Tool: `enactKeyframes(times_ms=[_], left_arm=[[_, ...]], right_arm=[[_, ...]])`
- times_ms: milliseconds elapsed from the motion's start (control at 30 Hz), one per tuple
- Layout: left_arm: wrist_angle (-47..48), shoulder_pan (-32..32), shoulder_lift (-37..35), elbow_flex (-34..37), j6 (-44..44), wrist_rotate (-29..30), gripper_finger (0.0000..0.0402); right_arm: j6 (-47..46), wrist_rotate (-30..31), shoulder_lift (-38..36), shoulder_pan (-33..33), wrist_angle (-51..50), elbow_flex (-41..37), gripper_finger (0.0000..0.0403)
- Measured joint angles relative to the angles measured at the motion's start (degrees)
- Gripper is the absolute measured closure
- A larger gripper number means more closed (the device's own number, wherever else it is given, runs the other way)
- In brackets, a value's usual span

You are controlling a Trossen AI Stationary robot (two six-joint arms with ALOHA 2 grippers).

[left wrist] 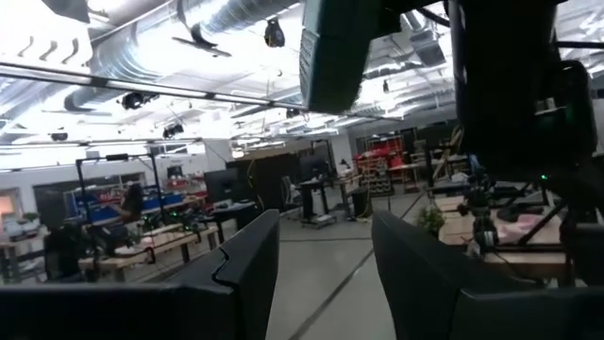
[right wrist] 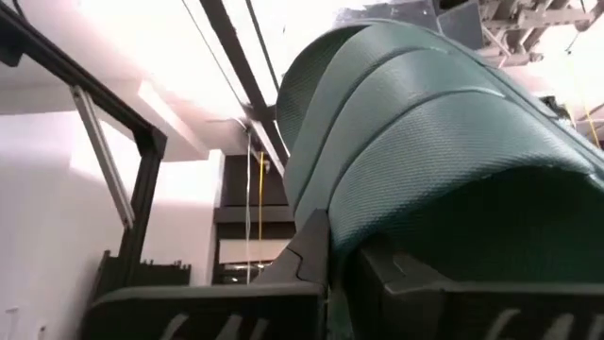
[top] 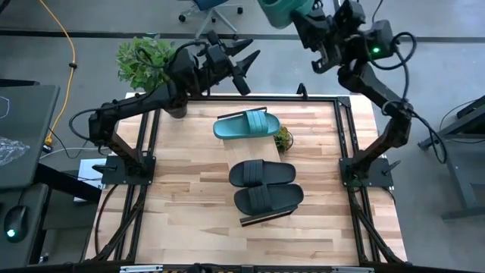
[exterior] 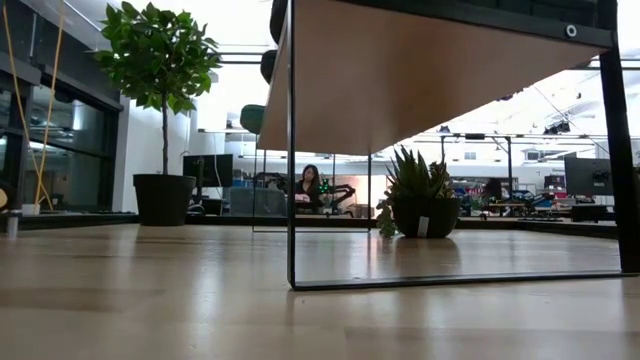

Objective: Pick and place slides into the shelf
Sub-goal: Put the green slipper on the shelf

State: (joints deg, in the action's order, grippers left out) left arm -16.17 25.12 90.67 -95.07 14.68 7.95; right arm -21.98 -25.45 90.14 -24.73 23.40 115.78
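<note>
Overhead: long light-wood plank shelf [top: 236, 155] down the middle of the butcher-block table [top: 182, 205], bearing one teal ribbed-strap rubber slide [top: 246, 125] at its far end and two black ribbed-strap rubber slides [top: 262, 174] side by side nearer the front. Second teal rubber slide [top: 279, 10] raised beyond the table's far edge, right of the middle, clamped in the right gripper [top: 314, 30] and cut off by the frame's top edge. Left gripper [top: 244, 67] lifted over the far edge, fingers parted, empty. Small green potted plant [top: 283, 139] just beside the shelf; leafy potted plant [top: 144, 62] at the far left corner.

Table level: shelf underside [exterior: 400, 80] and thin dark metal frame [exterior: 291, 150] filling the foreground, the slides on top hidden; spiky plant [exterior: 416, 195] behind; seated person [exterior: 308, 188] far off in the room.

Left wrist: two dark fingers [left wrist: 255, 260] well apart with nothing between; the held teal slide [left wrist: 335, 52] hanging beyond.

Right wrist: textured teal strap [right wrist: 425, 123] filling the view, dark fingers [right wrist: 307, 255] closed on it, sole hard to make out.
</note>
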Motion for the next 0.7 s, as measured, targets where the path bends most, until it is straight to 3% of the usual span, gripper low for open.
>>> enactKeyframes(times_ms=[467,700], left_arm=[[9.51,6.33,-0.04,0.00,-4.27,-4.58,0.0243],[9.62,6.80,0.52,0.00,-4.39,-9.45,0.0238]], right_arm=[[-15.27,4.66,1.84,-2.71,31.05,-17.71,0.0403],[-20.21,7.10,1.79,-3.03,38.67,-23.98,0.0403]])
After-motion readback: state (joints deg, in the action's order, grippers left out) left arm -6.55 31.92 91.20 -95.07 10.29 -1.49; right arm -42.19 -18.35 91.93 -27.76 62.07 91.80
